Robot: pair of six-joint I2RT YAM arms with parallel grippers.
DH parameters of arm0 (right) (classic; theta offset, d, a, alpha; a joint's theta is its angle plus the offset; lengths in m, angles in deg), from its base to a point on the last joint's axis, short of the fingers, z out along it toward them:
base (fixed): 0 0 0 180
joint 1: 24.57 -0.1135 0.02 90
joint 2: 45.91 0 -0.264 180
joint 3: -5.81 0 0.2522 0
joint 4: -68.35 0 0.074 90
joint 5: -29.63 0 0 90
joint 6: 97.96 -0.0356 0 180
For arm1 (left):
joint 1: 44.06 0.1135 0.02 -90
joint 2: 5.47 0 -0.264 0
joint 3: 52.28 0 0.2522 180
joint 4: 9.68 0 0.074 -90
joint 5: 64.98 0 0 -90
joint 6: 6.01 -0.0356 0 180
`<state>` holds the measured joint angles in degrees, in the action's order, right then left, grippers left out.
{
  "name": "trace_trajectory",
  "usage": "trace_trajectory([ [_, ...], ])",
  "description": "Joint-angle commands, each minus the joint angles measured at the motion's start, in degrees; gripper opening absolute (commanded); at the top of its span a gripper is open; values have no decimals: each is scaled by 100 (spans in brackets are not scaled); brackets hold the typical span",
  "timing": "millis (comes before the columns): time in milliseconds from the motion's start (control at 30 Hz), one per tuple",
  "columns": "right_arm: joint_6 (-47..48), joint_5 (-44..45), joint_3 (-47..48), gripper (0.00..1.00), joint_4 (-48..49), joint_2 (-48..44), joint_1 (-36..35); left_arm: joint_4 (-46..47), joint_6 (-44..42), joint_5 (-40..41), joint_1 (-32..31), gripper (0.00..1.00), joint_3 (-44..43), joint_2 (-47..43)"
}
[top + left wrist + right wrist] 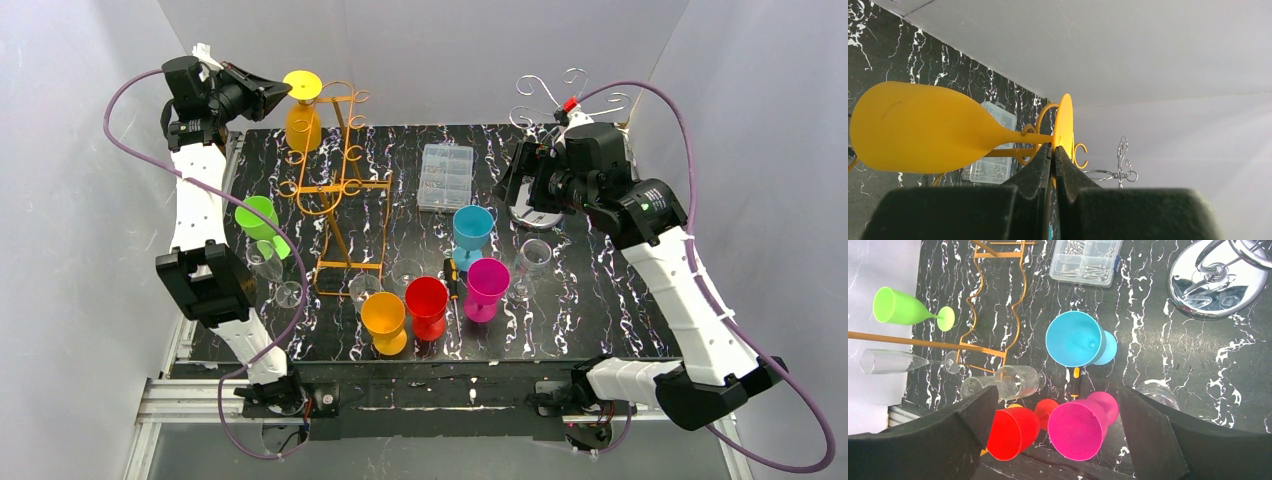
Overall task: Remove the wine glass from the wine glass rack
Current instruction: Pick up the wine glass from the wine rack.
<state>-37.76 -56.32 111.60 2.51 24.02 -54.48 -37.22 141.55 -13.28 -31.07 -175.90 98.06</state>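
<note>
My desk (600,290) has a black top veined with white, like marble. Plain white walls close it in: a back wall (450,50) along the far edge, a left wall (60,250) and a right wall (770,150) at the sides. A silver metal rail (170,402) runs along the near edge. The light is soft and even.

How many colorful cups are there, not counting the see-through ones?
6. The yellow one hangs on the rack at the back; green is at the left; blue, pink, red and orange stand near the front. More could be hidden.
</note>
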Motion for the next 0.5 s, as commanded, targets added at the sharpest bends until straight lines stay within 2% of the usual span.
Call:
trace_trajectory([
  [0, -25, -52, 4, 99, 209, -154, -24, -4, -172, 121, 53, 0, -123, -142],
  [467, -14, -19, 8, 98, 171, -225, -24, -146, -203, 190, 127, 0, -98, -342],
])
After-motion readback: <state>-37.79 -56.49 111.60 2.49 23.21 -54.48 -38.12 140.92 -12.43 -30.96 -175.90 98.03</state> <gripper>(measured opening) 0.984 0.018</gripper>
